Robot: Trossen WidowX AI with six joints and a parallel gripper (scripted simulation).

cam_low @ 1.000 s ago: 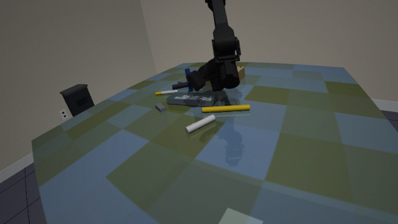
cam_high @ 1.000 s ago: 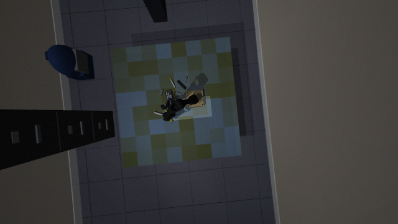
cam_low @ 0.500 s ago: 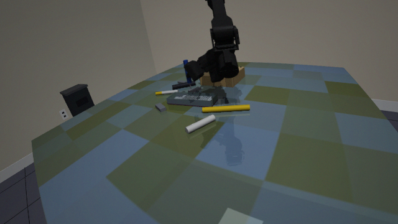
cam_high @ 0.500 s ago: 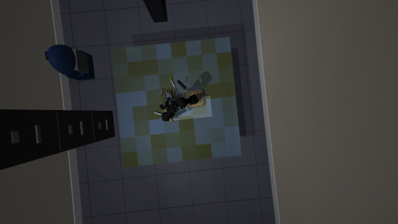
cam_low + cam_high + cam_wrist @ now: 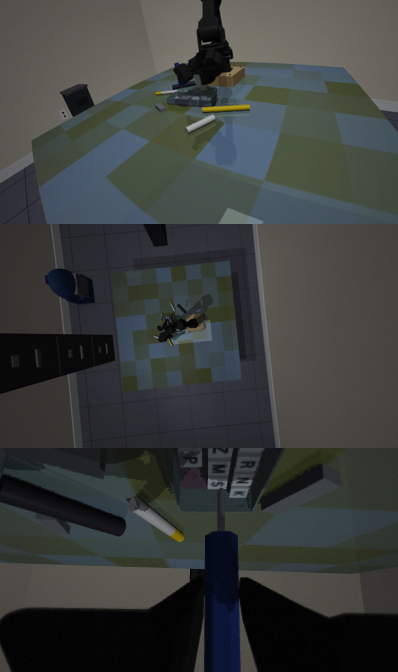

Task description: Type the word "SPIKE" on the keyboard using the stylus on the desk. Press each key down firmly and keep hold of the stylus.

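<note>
The gripper [image 5: 181,74] [image 5: 221,582] is shut on the blue stylus [image 5: 176,65] [image 5: 221,623], its black fingers on either side of the barrel. The stylus's thin grey tip points at the near end of the keyboard [image 5: 191,99] [image 5: 197,501] in the wrist view and overlaps the lower edge of the S key [image 5: 216,484]. Whether the tip touches the key cannot be told. The M key [image 5: 218,469], K key [image 5: 238,493] and P key [image 5: 189,459] also show. The I and E keys cannot be made out.
A grey block [image 5: 160,107] [image 5: 302,492] lies beside the keyboard. A yellow stick [image 5: 226,108] and a white stick [image 5: 200,124] lie in front in the exterior view. A white-and-yellow stick [image 5: 168,92] [image 5: 157,523] and a black cylinder [image 5: 65,506] lie on the other side.
</note>
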